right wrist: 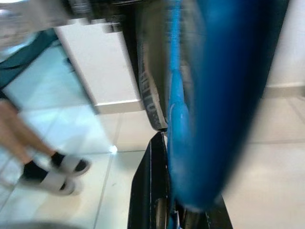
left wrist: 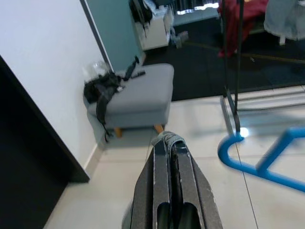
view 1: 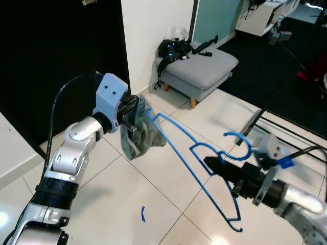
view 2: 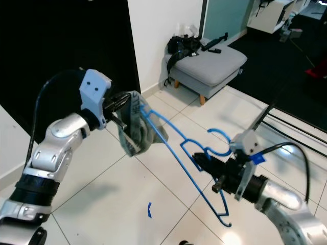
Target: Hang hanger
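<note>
White tiled floor (view 1: pixel 168 204), grey footstool (view 1: pixel 202 69) at one o'clock. Right gripper (view 1: pixel 217 166) pinches the blue hanger (view 1: pixel 196 168) near its hook; left gripper (view 1: pixel 132 115), up at ten o'clock, clamps the grey cloth (view 1: pixel 138 135) hanging near the hanger's far end.

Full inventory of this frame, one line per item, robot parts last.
Blue plastic clothes hanger: 1, blue, held in the air between both grippers.
Grey-green crumpled garment: 1, hanging from the left gripper.
Grey upholstered footstool: 1, grey with wooden legs, against the white wall.
Black bag: 1, on the footstool.
Black metal clothes rack: 1, at right on the floor.
Blue scrap: 1, on the tiles.
Person's legs: bare, black socks, pale slides.
Left gripper: jaws shut on garment.
Right gripper: jaws shut on hanger.
</note>
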Motion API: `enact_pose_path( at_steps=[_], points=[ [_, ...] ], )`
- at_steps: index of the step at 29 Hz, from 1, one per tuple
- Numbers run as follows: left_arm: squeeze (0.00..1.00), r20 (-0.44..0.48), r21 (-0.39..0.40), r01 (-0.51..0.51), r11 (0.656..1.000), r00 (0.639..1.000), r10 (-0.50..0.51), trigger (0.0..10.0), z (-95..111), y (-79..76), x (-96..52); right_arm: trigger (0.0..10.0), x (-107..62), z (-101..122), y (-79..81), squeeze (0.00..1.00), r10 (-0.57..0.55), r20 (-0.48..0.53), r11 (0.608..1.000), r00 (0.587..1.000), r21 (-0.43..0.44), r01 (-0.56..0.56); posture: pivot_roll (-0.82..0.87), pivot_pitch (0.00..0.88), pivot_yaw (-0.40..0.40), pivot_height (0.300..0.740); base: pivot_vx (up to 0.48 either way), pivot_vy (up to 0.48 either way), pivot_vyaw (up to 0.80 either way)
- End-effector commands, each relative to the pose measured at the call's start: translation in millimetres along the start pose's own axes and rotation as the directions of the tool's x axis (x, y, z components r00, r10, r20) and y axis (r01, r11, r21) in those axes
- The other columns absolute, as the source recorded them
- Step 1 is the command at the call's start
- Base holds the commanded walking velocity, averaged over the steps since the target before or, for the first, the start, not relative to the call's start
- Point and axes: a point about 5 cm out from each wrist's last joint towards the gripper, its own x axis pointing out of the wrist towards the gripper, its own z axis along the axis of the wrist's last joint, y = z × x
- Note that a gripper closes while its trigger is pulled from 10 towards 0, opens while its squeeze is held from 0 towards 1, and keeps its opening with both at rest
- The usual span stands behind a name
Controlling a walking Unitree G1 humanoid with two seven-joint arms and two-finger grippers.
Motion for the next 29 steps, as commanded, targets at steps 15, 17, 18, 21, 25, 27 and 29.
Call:
enact_pose_path(
  at_steps=[15, 17, 18, 21, 25, 27, 29],
  points=[
    [0.0, 0.038, -0.065, 0.02, 0.998, 0.999, -0.017, 10.0, 6.3, -26.8, 11.3, 10.0, 14.0, 8.7, 25.6, 0.0, 0.126, -0.005, 0.992, 0.992, -0.001, -0.126, -0.02, 0.135, 0.034, 0.74, 0.0, 0.0, 0.0],
    [0.0, 0.04, -0.083, 0.021, 0.996, 0.999, -0.018, 10.0, 6.3, -30.0, 11.5, 10.0, 15.5, 9.5, 26.3, 0.0, 0.129, -0.003, 0.992, 0.992, 0.001, -0.129, -0.02, 0.135, 0.034, 0.74, 0.0, 0.0, 0.0],
    [0.0, 0.045, -0.097, 0.022, 0.995, 0.999, -0.017, 10.0, 7.0, -33.0, 11.9, 10.0, 17.0, 10.2, 26.5, 0.0, 0.131, -0.001, 0.991, 0.991, 0.001, -0.131, -0.01, 0.134, 0.032, 0.74, 0.0, 0.0, 0.0],
    [0.0, 0.06, -0.132, 0.024, 0.991, 0.998, -0.016, 10.0, 10.6, -38.8, 13.0, 10.0, 19.3, 11.0, 25.7, 0.0, 0.125, 0.0, 0.992, 0.992, 0.002, -0.125, -0.01, 0.134, 0.032, 0.74, 0.0, 0.0, 0.0],
    [0.0, 0.06, -0.153, 0.013, 0.988, 0.998, -0.004, 10.0, 12.0, -38.9, 14.2, 10.0, 20.2, 10.9, 21.4, 0.0, 0.093, -0.009, 0.996, 0.996, -0.004, -0.093, -0.01, 0.133, 0.032, 0.74, 0.0, 0.0, 0.0],
    [0.0, 0.058, -0.156, 0.011, 0.988, 0.998, -0.002, 10.0, 11.9, -38.7, 14.5, 10.0, 20.2, 10.8, 20.6, 0.0, 0.087, -0.01, 0.996, 0.996, -0.005, -0.087, -0.01, 0.133, 0.032, 0.74, 0.0, 0.0, 0.0],
    [0.0, 0.054, -0.159, 0.012, 0.987, 0.999, -0.004, 10.0, 11.7, -39.5, 15.0, 10.0, 19.5, 11.0, 19.7, 0.0, 0.077, -0.017, 0.997, 0.997, -0.008, -0.078, -0.02, 0.135, 0.034, 0.74, 0.0, 0.0, 0.0]
  ],
)
